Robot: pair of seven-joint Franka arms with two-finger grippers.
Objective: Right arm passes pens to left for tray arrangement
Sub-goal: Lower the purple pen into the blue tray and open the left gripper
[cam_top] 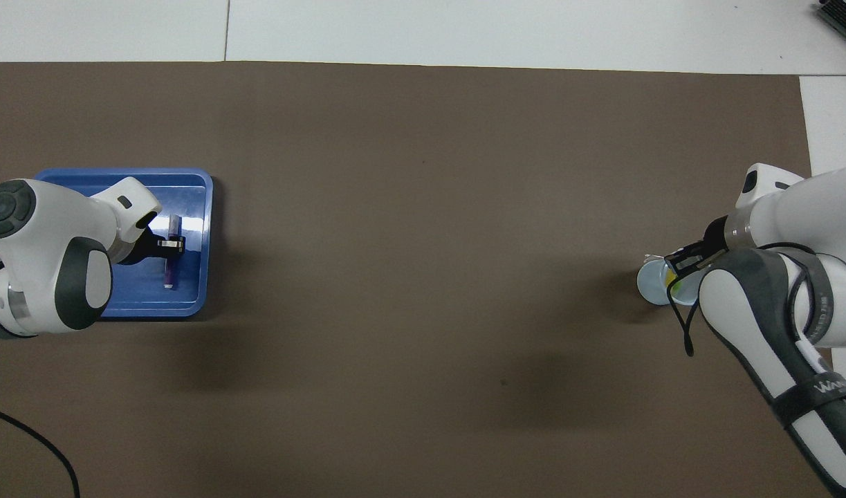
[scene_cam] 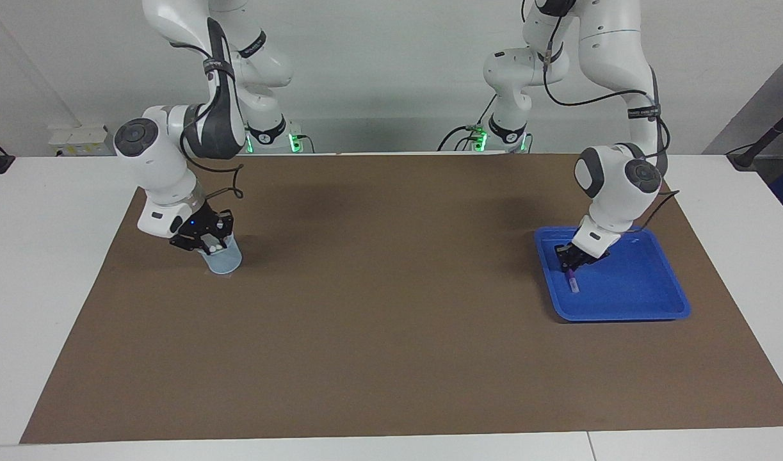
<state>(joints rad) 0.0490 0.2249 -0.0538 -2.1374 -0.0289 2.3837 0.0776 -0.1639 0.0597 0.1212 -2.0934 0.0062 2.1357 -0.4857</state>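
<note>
My left gripper (scene_cam: 572, 261) is shut on the purple pen (scene_cam: 572, 282) and holds it low inside the blue tray (scene_cam: 634, 282), near the rim that faces the table's middle, whitish end pointing away from the robots. Seen from overhead, the left gripper (cam_top: 168, 243) crosses the purple pen (cam_top: 170, 271) over the tray (cam_top: 139, 294). My right gripper (scene_cam: 205, 242) sits at the mouth of a pale-blue cup (scene_cam: 225, 259), where whitish pen ends show. The overhead view has the right gripper (cam_top: 680, 265) over the cup (cam_top: 649, 285), with a yellow pen (cam_top: 669, 278) and a green pen (cam_top: 680, 285) inside.
A brown mat (scene_cam: 391, 307) covers the table between the cup and the tray. White tabletop (scene_cam: 52, 256) borders it. A black cable (cam_top: 28, 443) lies near the left arm's base in the overhead view.
</note>
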